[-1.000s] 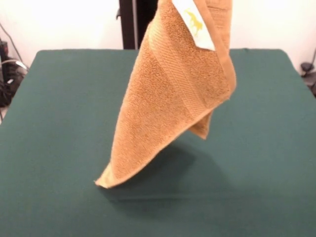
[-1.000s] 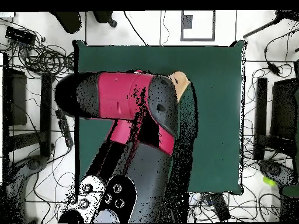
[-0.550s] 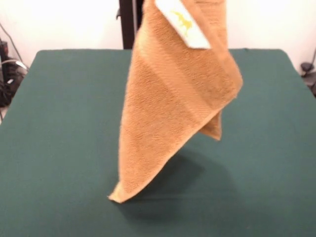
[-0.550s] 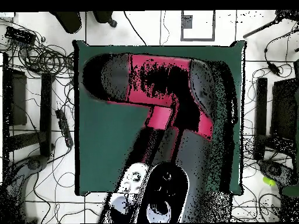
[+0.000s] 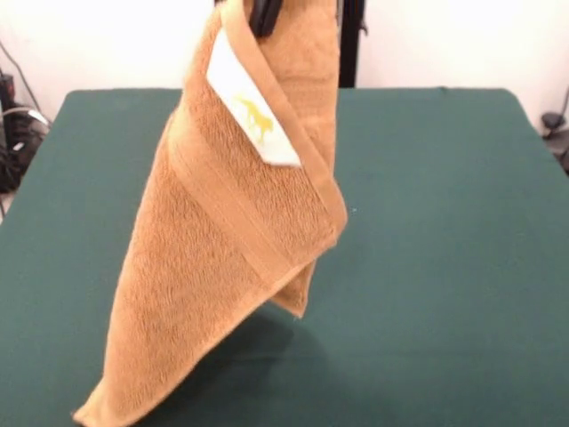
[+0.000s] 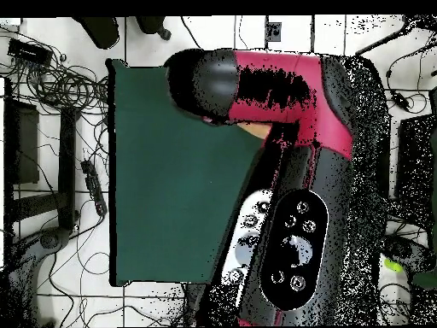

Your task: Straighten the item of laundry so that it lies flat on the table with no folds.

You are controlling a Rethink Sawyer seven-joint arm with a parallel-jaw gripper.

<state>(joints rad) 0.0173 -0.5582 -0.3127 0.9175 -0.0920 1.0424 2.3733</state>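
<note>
Orange-tan towel (image 5: 222, 258) hangs folded from the gripper (image 5: 264, 13), which pinches its top edge; its lowest corner reaches the green table (image 5: 444, 267) at the near edge, white tag (image 5: 252, 111) facing out.

Hanging from gripper (image 5: 264, 12), left of centre: hand towel (image 5: 222, 240). Lowest corner down at near-left of table (image 5: 444, 267). Tag (image 5: 252, 114) near top.

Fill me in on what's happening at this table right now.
The robot's gripper holds the orange-tan towel up by its top, above the green table. The towel hangs folded on itself, white tag facing out, its lowest corner down near the table. It is not laid flat yet.
</note>
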